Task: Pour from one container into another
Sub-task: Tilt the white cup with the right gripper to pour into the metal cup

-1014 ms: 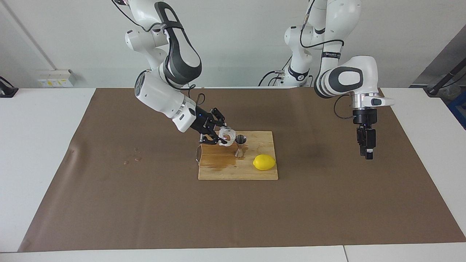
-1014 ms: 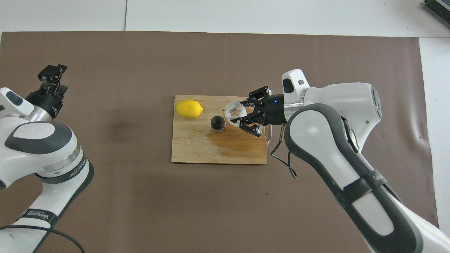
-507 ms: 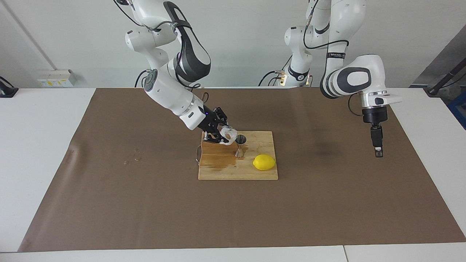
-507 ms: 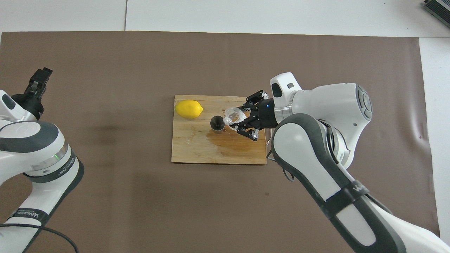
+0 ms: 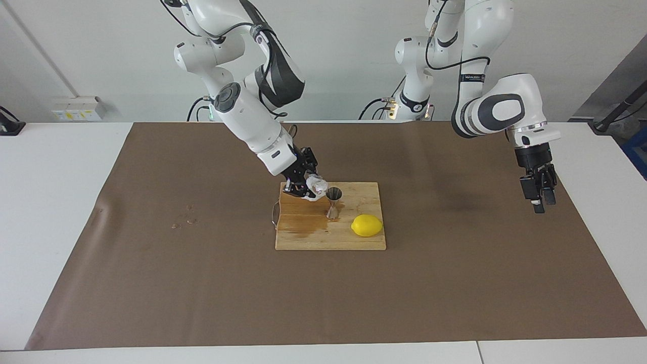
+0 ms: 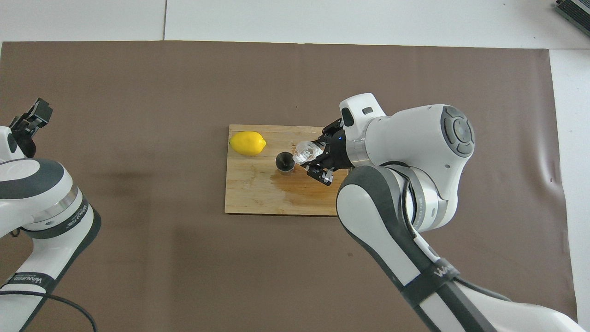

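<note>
White table (image 5: 60, 212) under brown paper sheet (image 5: 202, 283), plain pale wall (image 5: 343, 55).

right gripper (image 5: 309, 190) angled steeply down from a bent arm, clamped; left gripper (image 5: 540, 199) hangs, pointing down.

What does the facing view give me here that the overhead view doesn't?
Facing view only: the jigger's hourglass side profile, upright, and both arm bases. Overhead only: straight down into the jigger's open mouth and the wet stain's full spread on the cutting board. Both: the right gripper shut on the tipped cup at the jigger's rim, the lemon, and the left gripper waiting over the mat.
</note>
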Controlling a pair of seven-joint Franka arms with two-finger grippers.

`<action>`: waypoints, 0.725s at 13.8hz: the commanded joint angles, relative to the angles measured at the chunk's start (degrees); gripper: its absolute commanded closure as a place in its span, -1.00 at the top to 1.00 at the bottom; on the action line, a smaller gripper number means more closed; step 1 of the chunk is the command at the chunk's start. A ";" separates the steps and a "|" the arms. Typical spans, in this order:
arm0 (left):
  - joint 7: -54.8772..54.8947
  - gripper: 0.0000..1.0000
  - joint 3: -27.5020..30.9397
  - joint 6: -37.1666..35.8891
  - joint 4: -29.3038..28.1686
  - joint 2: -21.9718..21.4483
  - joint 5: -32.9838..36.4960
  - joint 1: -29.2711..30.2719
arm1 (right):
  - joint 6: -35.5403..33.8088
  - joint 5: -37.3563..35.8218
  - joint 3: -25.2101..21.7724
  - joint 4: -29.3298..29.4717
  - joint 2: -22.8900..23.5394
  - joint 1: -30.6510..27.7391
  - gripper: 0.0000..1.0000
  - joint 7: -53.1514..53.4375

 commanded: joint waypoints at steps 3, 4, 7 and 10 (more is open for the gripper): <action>10.99 0.48 -0.60 2.77 0.25 0.74 -0.45 1.60 | -3.39 -10.10 -0.12 3.54 0.39 2.16 -1.00 10.89; 13.71 0.48 -0.60 2.95 0.25 0.74 -0.45 2.04 | -5.24 -12.74 -0.03 4.78 0.48 2.16 -1.00 12.74; 18.04 0.46 -0.60 2.86 0.34 0.74 -0.45 3.19 | -6.67 -14.00 -0.03 5.67 0.57 2.25 -1.00 13.46; 24.08 0.44 -0.60 3.47 0.25 0.74 -0.45 3.80 | -7.36 -17.49 -0.03 6.19 0.57 3.38 -1.00 15.82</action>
